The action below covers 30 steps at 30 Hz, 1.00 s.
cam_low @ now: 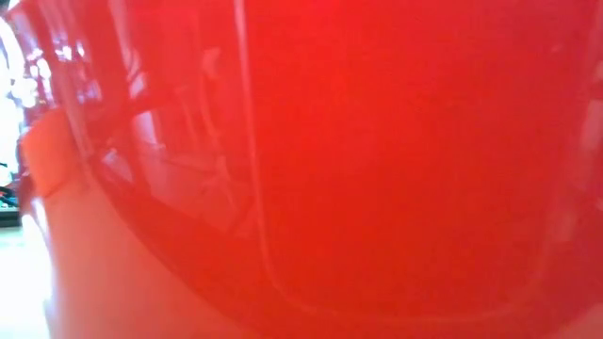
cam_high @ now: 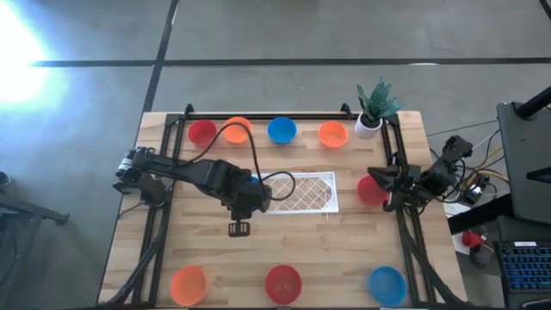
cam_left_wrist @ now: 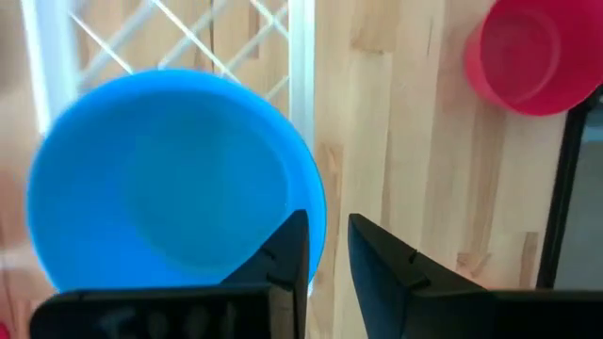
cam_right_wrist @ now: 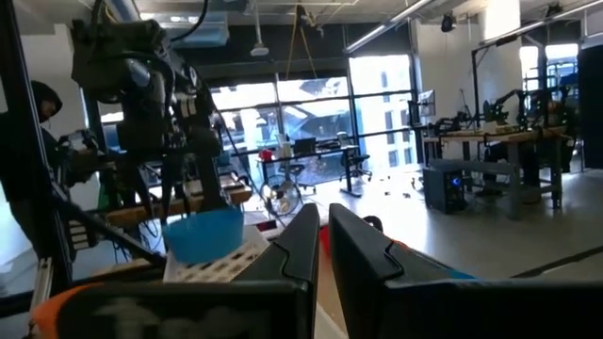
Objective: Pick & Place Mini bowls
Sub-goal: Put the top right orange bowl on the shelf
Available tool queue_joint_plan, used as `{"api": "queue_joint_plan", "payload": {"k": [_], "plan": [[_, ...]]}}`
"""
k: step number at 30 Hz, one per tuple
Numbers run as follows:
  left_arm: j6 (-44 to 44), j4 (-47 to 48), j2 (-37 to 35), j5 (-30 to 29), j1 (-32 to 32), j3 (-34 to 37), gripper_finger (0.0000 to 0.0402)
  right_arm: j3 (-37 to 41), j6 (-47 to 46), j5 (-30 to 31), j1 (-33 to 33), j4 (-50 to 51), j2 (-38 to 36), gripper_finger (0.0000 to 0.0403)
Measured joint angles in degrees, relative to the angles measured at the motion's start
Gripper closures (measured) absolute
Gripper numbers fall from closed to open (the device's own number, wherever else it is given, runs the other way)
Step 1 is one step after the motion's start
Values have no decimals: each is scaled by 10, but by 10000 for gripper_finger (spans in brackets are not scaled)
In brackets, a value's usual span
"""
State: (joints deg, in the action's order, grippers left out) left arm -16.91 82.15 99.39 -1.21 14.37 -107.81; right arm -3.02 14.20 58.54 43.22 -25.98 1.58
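Note:
My left gripper (cam_left_wrist: 328, 247) hangs over the left end of the white lattice tray (cam_high: 306, 192). Its fingers stand slightly apart, over a blue mini bowl (cam_left_wrist: 174, 184). The right wrist view shows that bowl (cam_right_wrist: 203, 234) sitting level on the tray. My right gripper (cam_right_wrist: 324, 247) is shut and points level toward the table's left. It is over a red mini bowl (cam_high: 369, 191) that lies on the wood (cam_left_wrist: 528, 56). My left gripper comes at the blue bowl from above. A strip of bare wood shows between the bowl's rim (cam_left_wrist: 320, 221) and one finger (cam_left_wrist: 377, 259). I cannot tell whether the inner finger (cam_left_wrist: 287, 250) touches the bowl. My right gripper: I cannot tell whether it touches the red bowl.
Along the far edge stand red (cam_high: 202, 132), orange (cam_high: 238, 129), blue (cam_high: 281, 130) and orange (cam_high: 332, 134) bowls, with a potted plant (cam_high: 370, 108) at the far right corner. Orange (cam_high: 188, 282), red (cam_high: 283, 282) and blue (cam_high: 386, 284) bowls line the near edge. Red plastic (cam_low: 377, 169) fills the low view.

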Motion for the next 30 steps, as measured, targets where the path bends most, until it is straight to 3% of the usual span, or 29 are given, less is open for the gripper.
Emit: {"api": "queue_joint_plan", "payload": {"k": [4, 13, 22, 30], "plan": [[-4, 0, 0, -31, 0, -34, 331, -30, 12, 1, 0, 6, 0, 376], [-38, -2, -6, -195, 0, -97, 336, -115, -43, 65, 0, 124, 0, 376], [-80, -5, -55, -341, 0, -99, 350, -197, -190, 92, 0, 304, 0, 376], [-103, -10, -113, -430, 0, -72, 354, -208, -223, 105, 0, 317, 0, 376]]}}
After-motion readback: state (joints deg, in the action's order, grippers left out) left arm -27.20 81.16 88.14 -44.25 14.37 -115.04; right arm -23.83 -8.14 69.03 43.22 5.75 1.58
